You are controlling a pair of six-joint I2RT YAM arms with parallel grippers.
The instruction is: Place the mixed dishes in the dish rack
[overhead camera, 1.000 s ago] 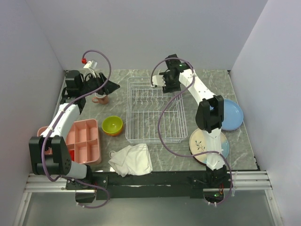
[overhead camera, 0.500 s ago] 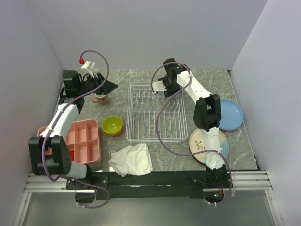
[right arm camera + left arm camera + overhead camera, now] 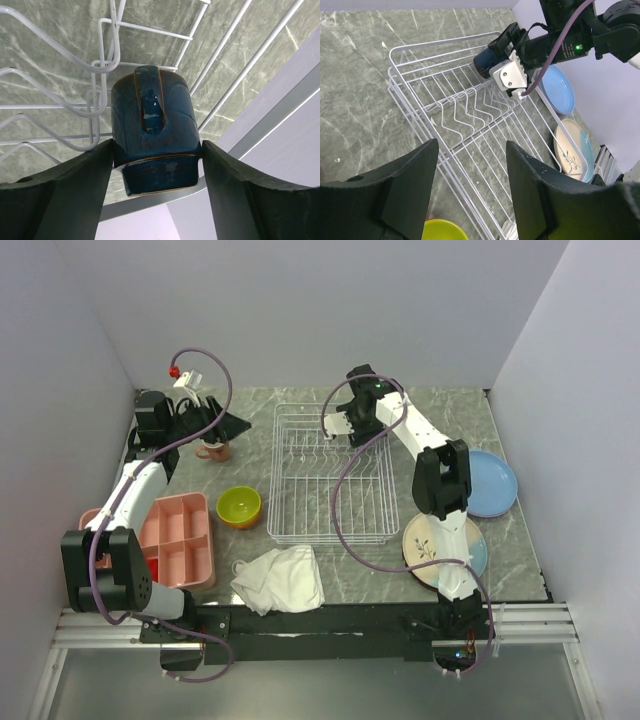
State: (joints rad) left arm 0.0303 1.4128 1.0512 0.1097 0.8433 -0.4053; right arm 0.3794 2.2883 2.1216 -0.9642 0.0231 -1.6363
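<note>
Nudged slightly leftward since a second ago, the right gripper (image 3: 156, 155) had its jaws opening around the small dark-blue mug (image 3: 152, 120), just above the far prongs of the dish rack (image 3: 330, 539). The left gripper (image 3: 470, 195) gaped open near the small pink mug (image 3: 213, 449).

Dish rack (image 3: 310, 490) at centre of table (image 3: 500, 420). From rack: bowl (image 3: 240, 506) 9 o'clock; mug (image 3: 213, 449) 10; divided tray (image 3: 180, 538) 8, beyond bowl; cloth (image 3: 282, 578) 7; far plate (image 3: 493, 483) 3; near plate (image 3: 445, 548) 4; second mug (image 3: 155, 145) over rack's 12 o'clock end.
</note>
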